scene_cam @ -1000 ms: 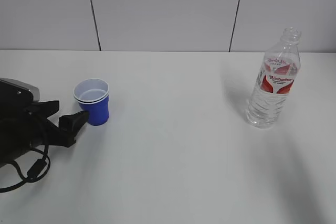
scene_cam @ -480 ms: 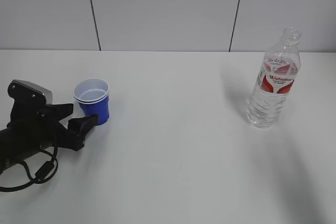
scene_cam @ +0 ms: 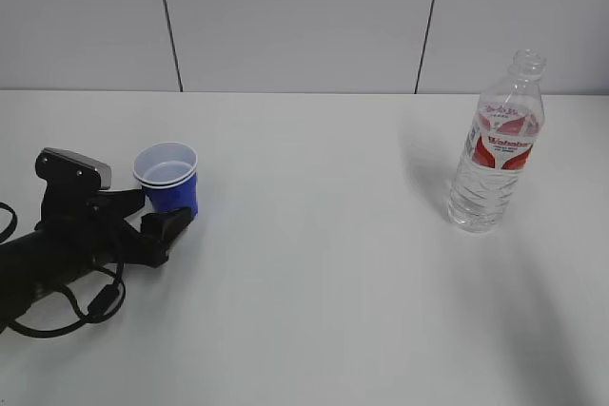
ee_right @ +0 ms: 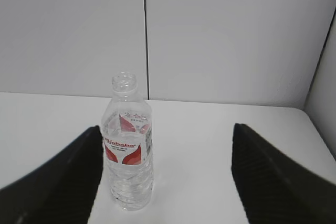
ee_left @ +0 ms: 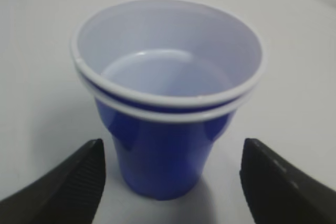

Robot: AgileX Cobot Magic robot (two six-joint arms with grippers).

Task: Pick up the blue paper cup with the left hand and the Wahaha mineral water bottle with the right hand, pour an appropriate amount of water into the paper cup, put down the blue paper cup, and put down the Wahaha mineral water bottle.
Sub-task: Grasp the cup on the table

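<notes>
The blue paper cup (scene_cam: 168,178) stands upright on the white table at the left; it fills the left wrist view (ee_left: 165,114), white inside, with a double white rim. My left gripper (scene_cam: 164,214) is open, its black fingers (ee_left: 68,182) on either side of the cup's base, not touching it. The Wahaha mineral water bottle (scene_cam: 497,145) stands upright at the right, uncapped, with clear water in it. It also shows in the right wrist view (ee_right: 128,142), ahead of my open right gripper (ee_right: 165,182) and toward its left finger. The right gripper is out of the exterior view.
The white table (scene_cam: 314,263) runs back to a grey panelled wall (scene_cam: 295,16). Its right edge shows in the right wrist view (ee_right: 315,129). A black cable (scene_cam: 67,316) hangs from the left arm.
My left gripper has moved right toward the cup, and its fingers now flank the cup's base. Cup and bottle have not moved.
</notes>
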